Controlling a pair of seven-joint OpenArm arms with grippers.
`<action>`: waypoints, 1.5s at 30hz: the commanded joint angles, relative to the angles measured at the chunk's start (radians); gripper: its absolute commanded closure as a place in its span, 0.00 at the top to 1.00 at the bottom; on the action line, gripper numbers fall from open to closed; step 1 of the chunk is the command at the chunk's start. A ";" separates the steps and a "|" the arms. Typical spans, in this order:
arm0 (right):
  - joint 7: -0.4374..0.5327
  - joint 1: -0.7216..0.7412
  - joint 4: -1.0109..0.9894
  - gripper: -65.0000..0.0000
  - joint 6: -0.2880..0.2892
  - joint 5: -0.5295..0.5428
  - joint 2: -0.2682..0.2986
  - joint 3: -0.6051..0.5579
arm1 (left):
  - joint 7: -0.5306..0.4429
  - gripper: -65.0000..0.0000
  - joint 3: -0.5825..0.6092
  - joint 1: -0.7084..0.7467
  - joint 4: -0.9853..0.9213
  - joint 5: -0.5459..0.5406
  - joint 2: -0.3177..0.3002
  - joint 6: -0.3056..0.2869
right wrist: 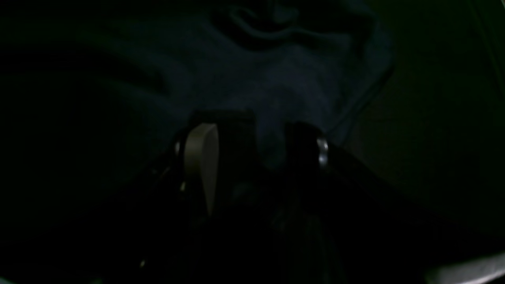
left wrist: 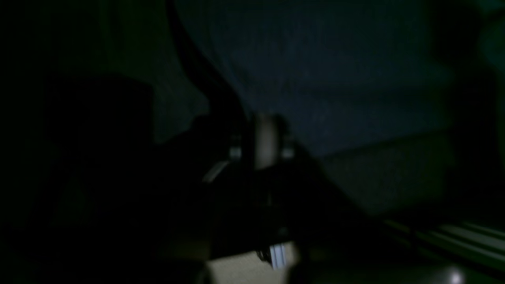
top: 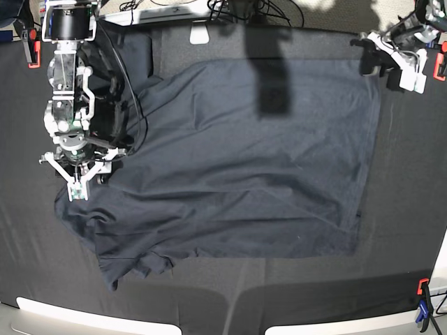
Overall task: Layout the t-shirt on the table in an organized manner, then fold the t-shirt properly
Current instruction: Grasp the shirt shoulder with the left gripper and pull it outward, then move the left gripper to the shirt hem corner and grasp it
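Black counter (top: 405,209) under your spread t-shirt (top: 237,174) — left claw (top: 380,63) pressed together at its corner, right claw (top: 78,183) spread over a sleeve.

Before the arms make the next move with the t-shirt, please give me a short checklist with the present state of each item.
1. Left gripper shut at the t-shirt's corner: ok.
2. Cloth really held in the left gripper: cannot tell, the wrist view is too dark and blurred.
3. Right gripper open over the shirt's opposite edge: ok.
4. Shirt lying flat: not ok, creases run across the middle and the sleeve near the right gripper is bunched.
5. Bottom corner near the front edge of the table spread out: not ok, it is folded under.
6. Shirt fully on the table: ok.
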 commanded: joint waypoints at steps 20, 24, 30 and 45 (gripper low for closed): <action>0.033 0.017 0.030 0.46 -0.007 0.003 0.014 0.005 | -0.023 0.00 -0.017 0.032 0.016 0.420 -0.014 0.399; 0.036 0.017 0.049 0.46 -0.007 0.003 0.014 0.005 | -0.039 0.00 -0.065 0.070 0.016 0.422 -0.013 0.402; 0.045 0.017 0.079 0.46 -0.007 0.004 0.014 0.005 | -0.054 0.00 -0.168 0.094 0.016 0.336 -0.014 0.346; 0.035 0.017 0.087 0.46 -0.007 0.033 0.014 0.005 | 0.058 0.42 -0.180 0.091 0.079 0.062 -0.071 0.056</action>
